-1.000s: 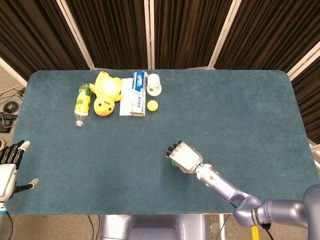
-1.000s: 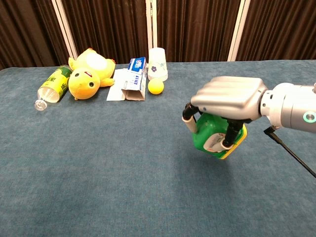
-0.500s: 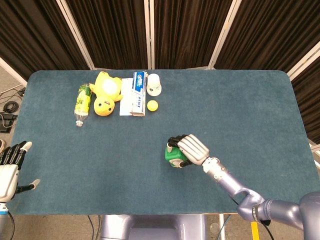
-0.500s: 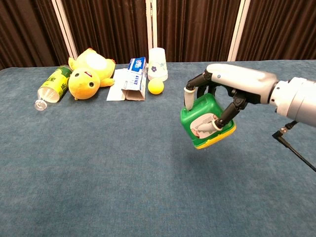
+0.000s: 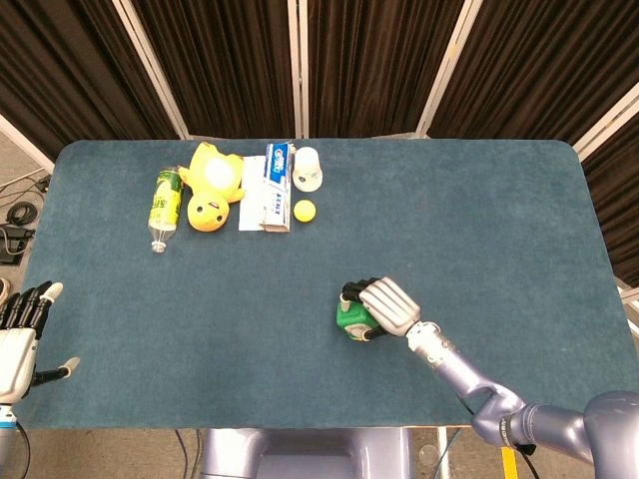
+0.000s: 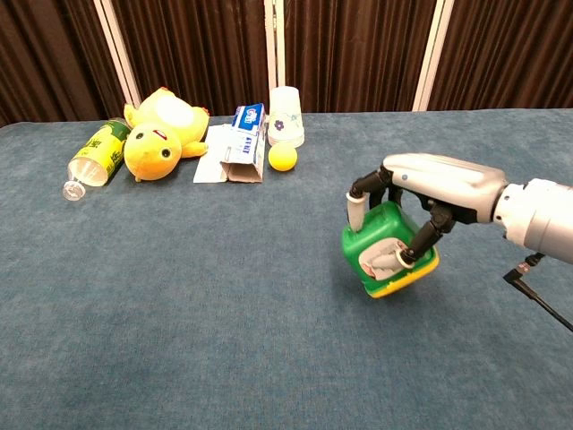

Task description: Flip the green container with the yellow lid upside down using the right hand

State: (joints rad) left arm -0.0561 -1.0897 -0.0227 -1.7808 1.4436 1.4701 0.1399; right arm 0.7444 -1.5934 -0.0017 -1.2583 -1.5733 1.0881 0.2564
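Observation:
My right hand [image 6: 430,188] grips the green container [image 6: 383,248] from above, fingers wrapped down its sides. The container is turned over, its yellow lid [image 6: 405,278] at the bottom, close to or touching the blue table [image 6: 224,296], and it leans a little. In the head view the right hand [image 5: 387,305] covers part of the green container [image 5: 350,317], near the table's front middle. My left hand [image 5: 18,334] hangs open beyond the table's front left edge, holding nothing.
At the back left lie a plastic bottle [image 6: 93,160], a yellow plush duck [image 6: 161,133], a blue and white box [image 6: 243,134], a small yellow ball [image 6: 283,157] and a white paper cup [image 6: 286,115]. Dark curtains [image 5: 349,60] close off the far side.
The right hand turned the container a little and shifted it slightly, lid still underneath. The left hand stayed where it was.

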